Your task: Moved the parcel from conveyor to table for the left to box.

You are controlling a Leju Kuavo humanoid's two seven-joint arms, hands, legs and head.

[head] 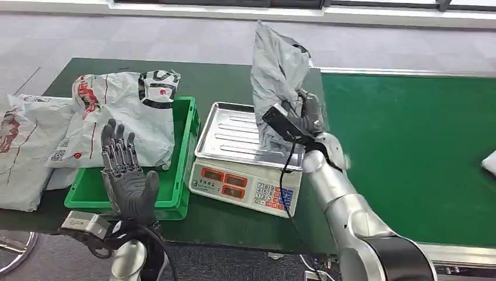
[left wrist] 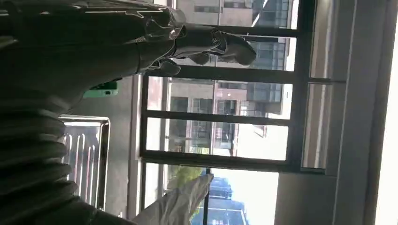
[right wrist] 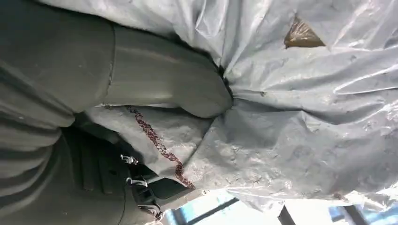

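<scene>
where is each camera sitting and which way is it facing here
Head view: high on the body, looking down at the scale, green crate and conveyor; both arms show.
Left wrist view: behind the raised left hand, facing windows.
Right wrist view: behind the right hand, against the grey parcel.
Shared: head and right wrist views show that parcel held.
</scene>
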